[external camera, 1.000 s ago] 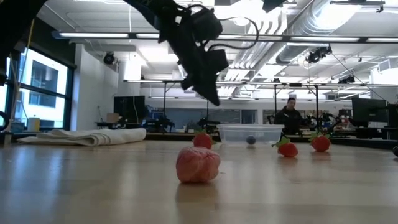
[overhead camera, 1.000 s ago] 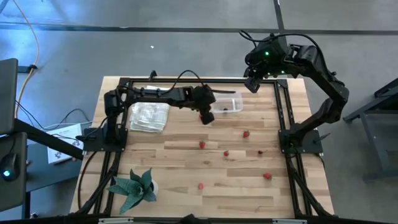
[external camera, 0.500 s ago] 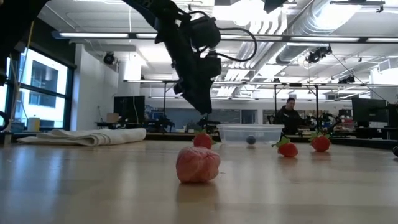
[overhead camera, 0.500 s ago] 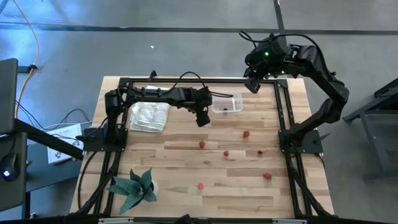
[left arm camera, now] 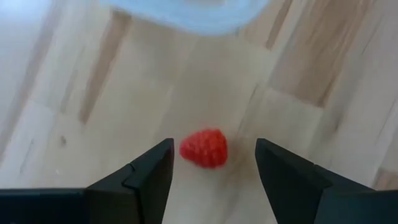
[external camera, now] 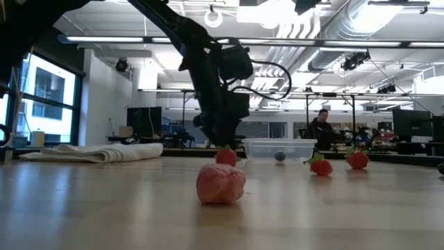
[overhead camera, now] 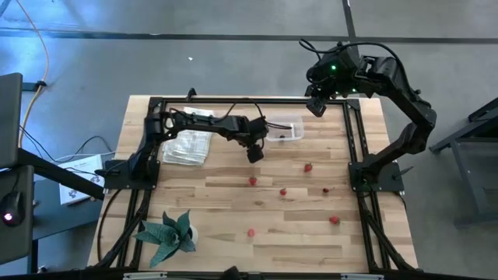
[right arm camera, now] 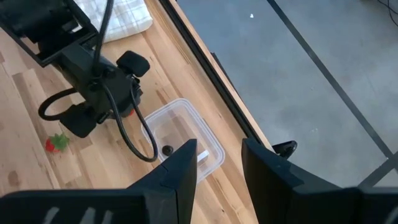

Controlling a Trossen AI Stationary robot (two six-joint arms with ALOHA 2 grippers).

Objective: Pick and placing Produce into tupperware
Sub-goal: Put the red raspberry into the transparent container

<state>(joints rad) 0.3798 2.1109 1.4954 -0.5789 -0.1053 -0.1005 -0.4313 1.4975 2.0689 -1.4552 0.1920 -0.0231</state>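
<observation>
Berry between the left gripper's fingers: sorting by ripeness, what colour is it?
Bright red berry, clearest in the left wrist view.

Straight down over the whole desk (overhead camera: 233,194). Level across the desktop, roomward. Wrist views close; both share the tupperware (right arm camera: 180,134).

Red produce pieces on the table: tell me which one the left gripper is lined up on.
The red piece lying just short of the tupperware, between the open fingers of the left gripper. The other pieces lie scattered farther out on the table.
</observation>
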